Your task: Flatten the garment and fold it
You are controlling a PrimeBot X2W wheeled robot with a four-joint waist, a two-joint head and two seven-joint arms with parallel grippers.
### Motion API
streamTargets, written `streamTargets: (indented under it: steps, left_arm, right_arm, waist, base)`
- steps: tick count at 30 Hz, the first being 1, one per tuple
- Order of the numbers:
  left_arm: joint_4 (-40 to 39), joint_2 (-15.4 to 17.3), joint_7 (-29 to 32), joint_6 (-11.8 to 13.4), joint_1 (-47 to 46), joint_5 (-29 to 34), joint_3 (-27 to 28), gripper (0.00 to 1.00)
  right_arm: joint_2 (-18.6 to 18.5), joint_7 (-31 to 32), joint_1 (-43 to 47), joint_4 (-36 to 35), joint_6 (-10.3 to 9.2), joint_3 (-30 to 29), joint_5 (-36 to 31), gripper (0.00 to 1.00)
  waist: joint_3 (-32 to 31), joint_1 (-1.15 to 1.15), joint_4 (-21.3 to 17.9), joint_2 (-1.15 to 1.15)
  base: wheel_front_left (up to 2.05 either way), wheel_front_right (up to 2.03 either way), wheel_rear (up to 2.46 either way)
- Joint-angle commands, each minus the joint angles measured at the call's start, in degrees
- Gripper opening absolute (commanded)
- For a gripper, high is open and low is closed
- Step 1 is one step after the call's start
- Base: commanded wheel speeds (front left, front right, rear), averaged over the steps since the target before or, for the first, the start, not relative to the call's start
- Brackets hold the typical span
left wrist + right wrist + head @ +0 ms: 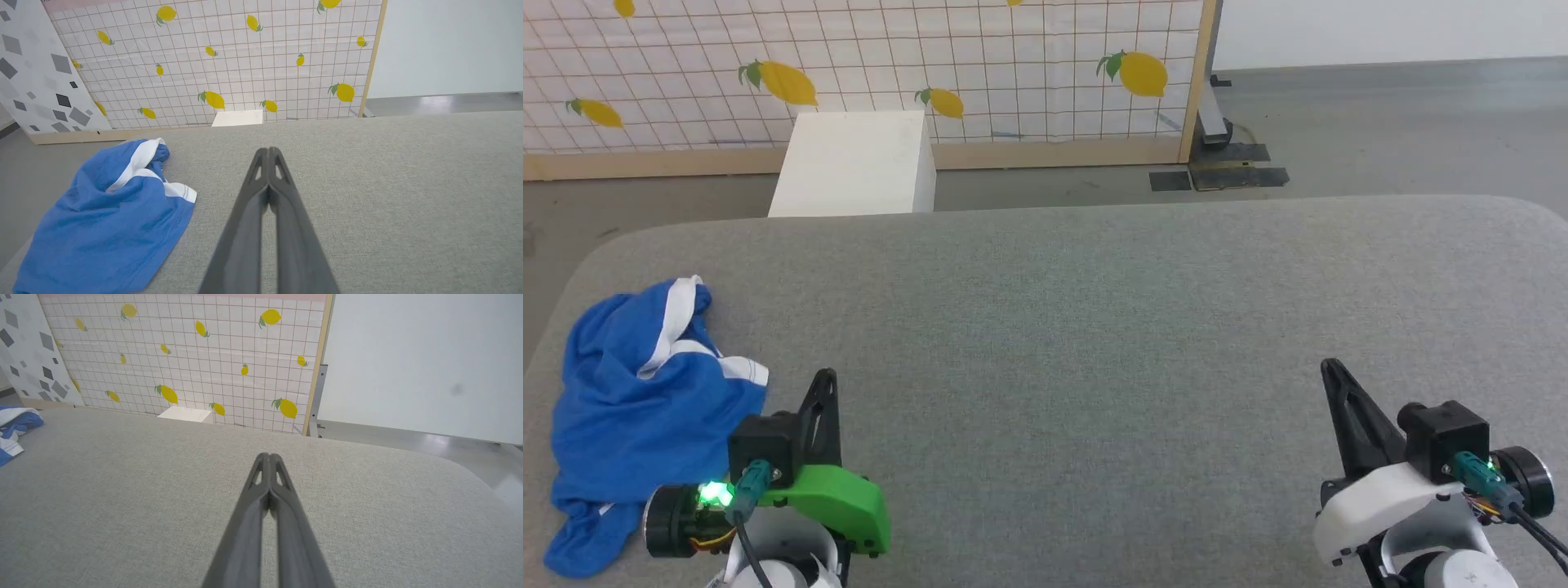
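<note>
Nearest, left gripper (825, 380) and right gripper (1333, 369), fingers closed and empty, above bench (1094, 327); crumpled blue garment (637, 392) at bench's left edge beside left gripper; best to open, then pinch a white-trimmed hem.

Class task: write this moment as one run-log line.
stage: folding not started | blue shorts: crumpled, left end of grey table | left gripper: shut, empty, beside shorts | right gripper: shut, empty
</note>
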Motion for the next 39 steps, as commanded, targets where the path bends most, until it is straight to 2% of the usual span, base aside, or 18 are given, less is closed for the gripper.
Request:
streamTargets:
  steps: [1,2,24,39]
  left_arm:
    - [-0.1,-0.2,0.1,0.4,0.6,0.6,0.2,0.00]
    - [0.0,0.0,0.0,0.0,0.0,0.0,0.0,1.00]
    - [1.8,0.0,-2.5,0.2,0.7,-1.9,-0.6,1.00]
    - [2.7,-0.1,-4.3,0.5,1.6,-2.9,0.0,1.00]
  right_arm:
    - [0.0,0.0,-0.4,-0.3,-0.09,0.1,-0.4,0.00]
    - [0.0,0.0,0.0,0.0,0.00,0.0,0.0,1.00]
    - [0.0,-2.5,0.9,2.1,-0.01,0.2,3.2,1.00]
    - [0.0,-4.3,1.1,3.7,-0.02,0.8,4.5,1.00]
  waist:
    - [0.0,0.00,0.0,0.00]
    - [0.0,0.00,0.0,0.00]
    - [-0.1,0.00,0.5,0.00]
    - [-0.4,0.00,4.1,0.00]
  base:
    - [0.00,0.00,0.00]
    - [0.00,0.00,0.00]
    - [0.00,0.00,0.00]
    - [0.00,0.00,0.00]
